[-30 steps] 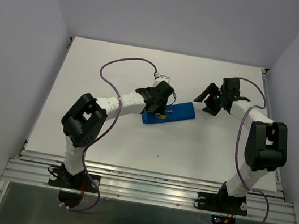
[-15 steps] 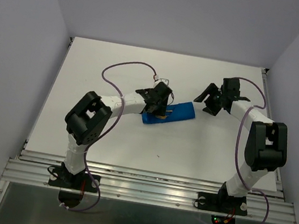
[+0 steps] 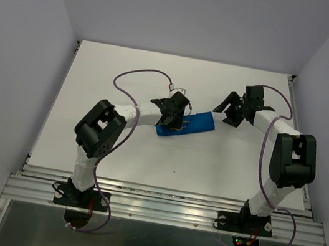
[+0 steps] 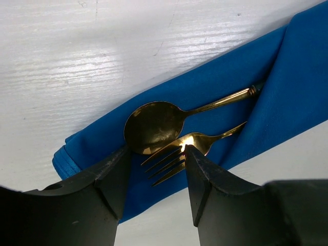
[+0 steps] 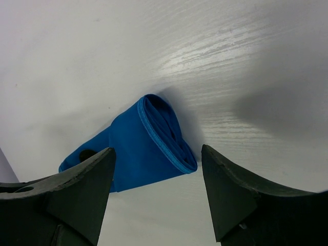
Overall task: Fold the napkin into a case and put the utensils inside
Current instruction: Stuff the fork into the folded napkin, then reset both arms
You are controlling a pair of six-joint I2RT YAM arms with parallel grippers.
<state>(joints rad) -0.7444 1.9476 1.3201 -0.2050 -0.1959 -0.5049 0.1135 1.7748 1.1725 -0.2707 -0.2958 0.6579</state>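
The blue napkin [image 3: 197, 123] lies mid-table, folded into a narrow case [image 4: 287, 77]. A gold spoon [image 4: 154, 127] and a gold fork [image 4: 177, 154] rest on the cloth. Their heads stick out and their handles run under the folded flap. My left gripper [image 3: 176, 121] hovers over the case's left end. In the left wrist view that gripper [image 4: 156, 151] is open, its fingers either side of the fork's tines and gripping nothing. My right gripper [image 3: 224, 111] stands open just off the case's right end. The rolled edge of the napkin [image 5: 148, 146] shows between its fingers [image 5: 87, 179], untouched.
The white table [image 3: 116, 146] is walled on three sides. Purple cables loop over both arms. A metal rail runs along the near edge, where the arm bases [image 3: 80, 194] are bolted.
The left arm's elbow has swung a little to the right, while its gripper stays over the utensils. The right arm and the napkin have not moved.
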